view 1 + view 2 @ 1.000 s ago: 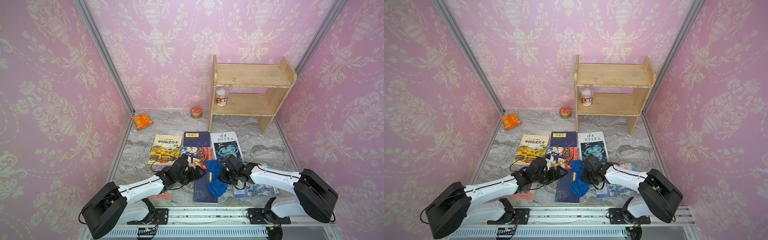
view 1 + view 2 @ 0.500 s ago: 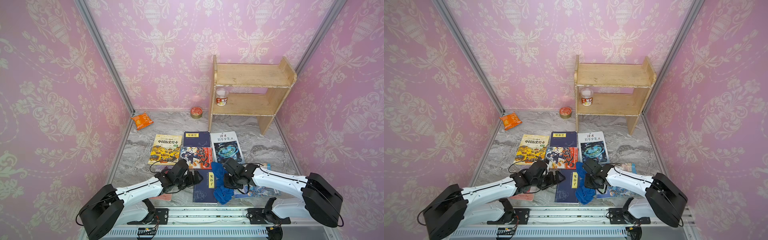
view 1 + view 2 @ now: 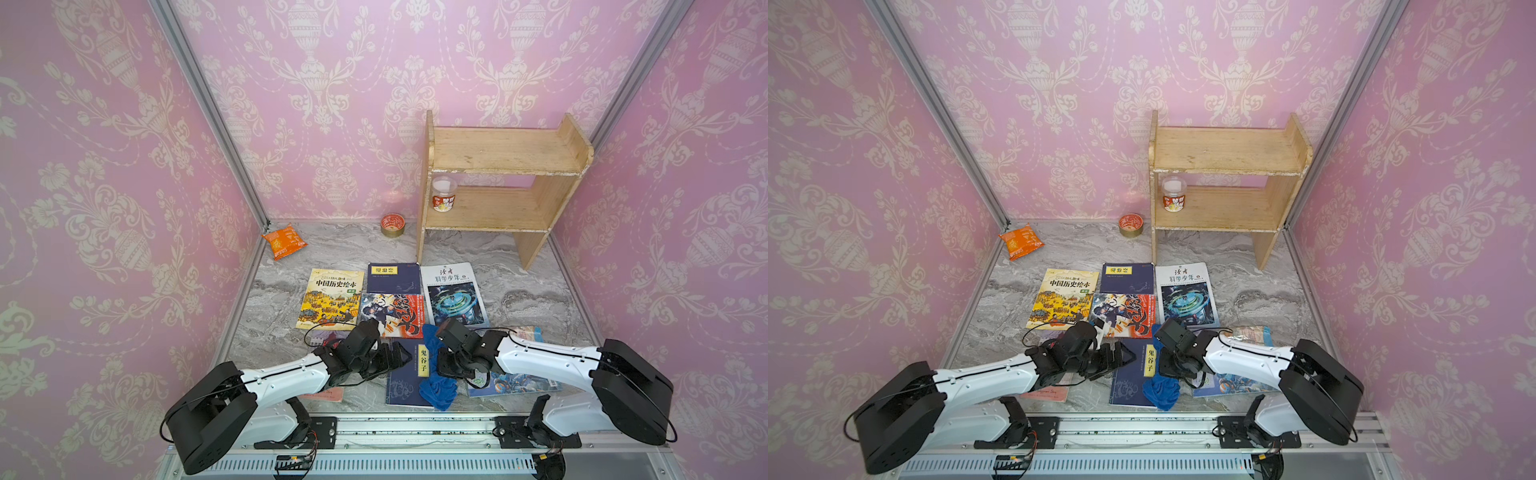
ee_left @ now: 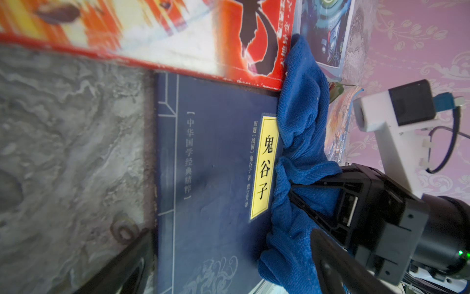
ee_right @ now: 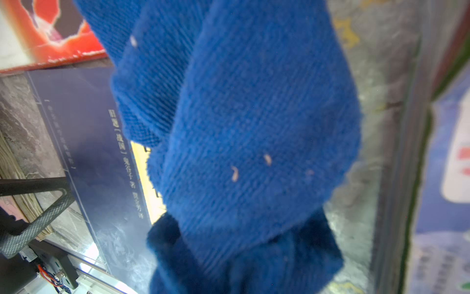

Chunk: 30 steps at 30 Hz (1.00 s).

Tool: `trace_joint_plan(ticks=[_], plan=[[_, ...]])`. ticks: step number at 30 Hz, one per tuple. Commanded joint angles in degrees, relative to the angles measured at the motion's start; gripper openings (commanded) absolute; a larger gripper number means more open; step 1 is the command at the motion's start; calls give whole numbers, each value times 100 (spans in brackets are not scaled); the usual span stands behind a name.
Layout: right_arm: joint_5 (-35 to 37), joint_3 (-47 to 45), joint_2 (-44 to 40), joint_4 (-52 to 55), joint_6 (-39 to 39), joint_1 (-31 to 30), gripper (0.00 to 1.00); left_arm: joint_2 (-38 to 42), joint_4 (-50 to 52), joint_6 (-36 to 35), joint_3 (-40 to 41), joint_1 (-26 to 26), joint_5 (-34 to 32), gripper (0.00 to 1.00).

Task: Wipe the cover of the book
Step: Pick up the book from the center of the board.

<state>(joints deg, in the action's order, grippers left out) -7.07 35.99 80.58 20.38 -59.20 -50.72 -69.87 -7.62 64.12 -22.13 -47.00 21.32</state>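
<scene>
The book is dark blue with a yellow title strip and lies flat at the table's near middle. A blue cloth drapes along its right edge. My right gripper is shut on the cloth and presses it down there. My left gripper hovers open over the book's left side, holding nothing. The cloth hides the right fingers in the right wrist view.
Other books lie just beyond: a yellow one, a red one, a navy one and a white magazine. Another colourful book lies under the right arm. At the back stand a wooden shelf, a tin and an orange bag.
My right gripper has dragged the cloth across the cover toward the near right edge, uncovering the yellow title strip. My left gripper has drawn back a little and stays open.
</scene>
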Motion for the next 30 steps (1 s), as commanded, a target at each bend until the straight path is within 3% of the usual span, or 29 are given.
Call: trace_joint_plan(ticks=[1,7,15,18,23,30], plan=[[-505,-509,630,-814,-215,-166,0,292,-1538,144,-284,-77,864,96],[-483,-576,561,-849,-206,-151,0,487,-1188,67,-374,2,950,92],[-412,-681,287,-704,-149,-9,0,726,1437,-810,-740,549,470,72],[-244,-632,119,-529,-134,9,0,581,1834,-1043,-891,561,445,76],[56,-248,-310,-55,110,9,0,489,1580,-1001,-1002,562,578,83],[-406,476,212,-31,565,9,0,505,1314,-1191,-1333,561,795,91]])
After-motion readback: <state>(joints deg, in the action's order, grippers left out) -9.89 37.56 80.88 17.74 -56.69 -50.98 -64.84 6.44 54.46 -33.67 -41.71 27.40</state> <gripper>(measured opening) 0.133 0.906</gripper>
